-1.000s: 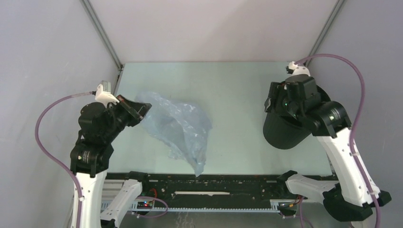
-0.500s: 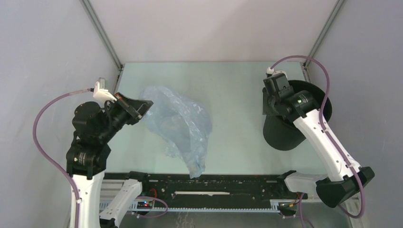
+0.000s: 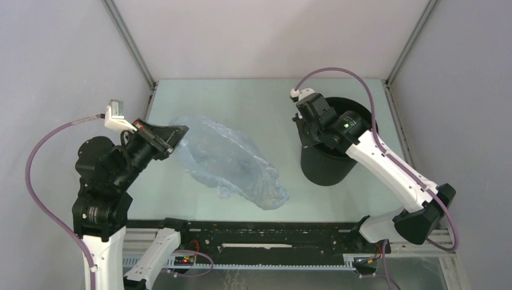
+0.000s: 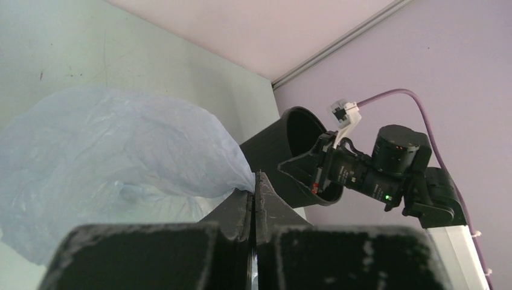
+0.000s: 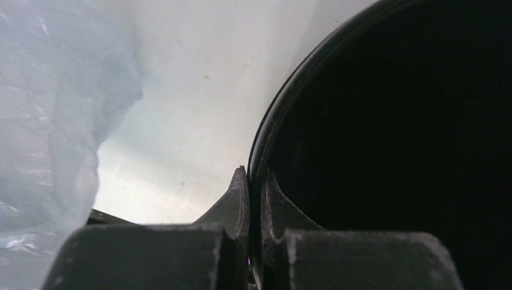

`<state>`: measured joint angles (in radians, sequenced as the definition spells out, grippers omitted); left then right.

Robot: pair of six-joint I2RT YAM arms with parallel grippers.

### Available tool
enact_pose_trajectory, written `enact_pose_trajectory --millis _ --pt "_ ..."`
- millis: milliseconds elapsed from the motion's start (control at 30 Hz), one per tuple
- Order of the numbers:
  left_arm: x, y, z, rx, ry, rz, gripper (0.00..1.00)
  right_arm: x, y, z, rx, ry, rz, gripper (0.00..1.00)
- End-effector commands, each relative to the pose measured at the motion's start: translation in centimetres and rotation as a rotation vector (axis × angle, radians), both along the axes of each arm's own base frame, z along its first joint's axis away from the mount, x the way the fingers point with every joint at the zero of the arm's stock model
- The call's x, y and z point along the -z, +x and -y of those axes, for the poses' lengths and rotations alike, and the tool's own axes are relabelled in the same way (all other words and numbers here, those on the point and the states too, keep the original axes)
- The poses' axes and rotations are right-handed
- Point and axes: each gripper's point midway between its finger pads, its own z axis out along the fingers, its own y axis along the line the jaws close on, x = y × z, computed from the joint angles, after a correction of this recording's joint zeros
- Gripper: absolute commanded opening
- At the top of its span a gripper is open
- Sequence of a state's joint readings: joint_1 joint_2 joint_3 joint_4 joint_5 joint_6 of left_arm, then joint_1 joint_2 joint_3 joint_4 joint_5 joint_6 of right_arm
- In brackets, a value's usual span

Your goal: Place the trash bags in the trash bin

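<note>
Where the left pincer (image 3: 173, 134) stands clenched, it grips one edge of the trash bag (image 3: 232, 163), a pale blue-grey, wrinkled film that spreads rightward from its tips over the worktop (image 3: 253, 103). The right pincer (image 3: 309, 130) is clamped on the rim of the trash bin (image 3: 329, 166), one finger inside and one outside. The black bin stands below and right of it, just apart from the bag.

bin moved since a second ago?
Yes. The trash bin shifted left, away from the right corner post, with its rim pinched in the right claw.
</note>
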<state>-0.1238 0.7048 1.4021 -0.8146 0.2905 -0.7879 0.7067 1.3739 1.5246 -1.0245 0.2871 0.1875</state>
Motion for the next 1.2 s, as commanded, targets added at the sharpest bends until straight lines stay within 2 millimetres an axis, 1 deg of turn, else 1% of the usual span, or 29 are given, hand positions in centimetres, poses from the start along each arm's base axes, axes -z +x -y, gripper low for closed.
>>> enact_pose_trajectory --millis 0,167,233,333,367,433,467,500,567,633,767,867,900,967,1000,1033,1067,1167 --pt "-2.2 -1.0 -0.4 -0.020 -0.020 0.052 0.00 -2.4 1.3 -5.4 -0.148 0.155 0.060 0.00" --pt "-3.7 -1.9 -0.5 -0.022 -0.027 0.085 0.00 -3.2 1.6 -9.2 -0.250 0.206 0.036 0.00" --pt "-3.9 -2.1 -0.6 -0.024 -0.027 0.090 0.00 -3.1 1.3 -10.6 -0.283 0.225 0.019 0.00" --pt "-3.8 -2.2 -0.5 -0.015 -0.026 0.085 0.00 -2.8 0.9 -11.9 -0.305 0.240 -0.002 0.00" --pt "-3.8 -2.3 -0.4 -0.012 -0.027 0.086 0.00 -2.7 0.8 -12.0 -0.303 0.242 -0.007 0.06" --pt "-3.8 -2.3 -0.5 -0.017 -0.028 0.086 0.00 -2.9 0.7 -12.0 -0.295 0.247 -0.015 0.22" --pt "-3.8 -2.4 -0.5 -0.017 -0.028 0.085 0.00 -3.1 0.6 -11.8 -0.288 0.246 -0.022 0.31" --pt "-3.9 -2.5 -0.5 -0.016 -0.028 0.088 0.00 -4.0 0.6 -11.6 -0.273 0.254 -0.017 0.41" --pt "-4.0 -2.4 -0.5 -0.015 -0.030 0.089 0.00 -5.0 -0.1 -10.7 -0.247 0.236 -0.043 0.53" --pt "-4.3 -2.4 -0.4 -0.011 -0.030 0.093 0.00 -6.4 -0.7 -9.8 -0.196 0.244 -0.059 0.61" --pt "-4.5 -2.3 -0.4 -0.009 -0.028 0.097 0.00 -8.5 -3.6 -9.0 -0.156 0.327 -0.111 0.66" --pt "-4.6 -2.2 -0.3 -0.004 -0.031 0.096 0.00 -9.7 -6.8 -9.7 -0.192 0.398 -0.125 0.70" --pt "-4.6 -2.2 -0.2 0.000 -0.034 0.094 0.00 -9.9 -8.3 -10.5 -0.225 0.450 -0.152 0.70" --pt "-4.5 -2.0 -0.1 0.003 -0.042 0.094 0.00 -9.3 -10.9 -12.4 -0.279 0.556 -0.213 0.75" --pt "-4.5 -1.9 0.0 0.005 -0.046 0.092 0.00 -8.7 -12.0 -13.4 -0.303 0.618 -0.248 0.81" --pt "-4.4 -1.8 0.0 0.006 -0.050 0.088 0.00 -7.8 -12.8 -14.3 -0.335 0.664 -0.283 0.97" --pt "-4.2 -1.7 0.1 0.007 -0.054 0.083 0.00 -6.8 -13.2 -14.7 -0.339 0.676 -0.314 0.99" --pt "-3.8 -1.4 0.2 0.013 -0.064 0.068 0.00 -5.0 -12.9 -14.7 -0.311 0.613 -0.346 1.00"
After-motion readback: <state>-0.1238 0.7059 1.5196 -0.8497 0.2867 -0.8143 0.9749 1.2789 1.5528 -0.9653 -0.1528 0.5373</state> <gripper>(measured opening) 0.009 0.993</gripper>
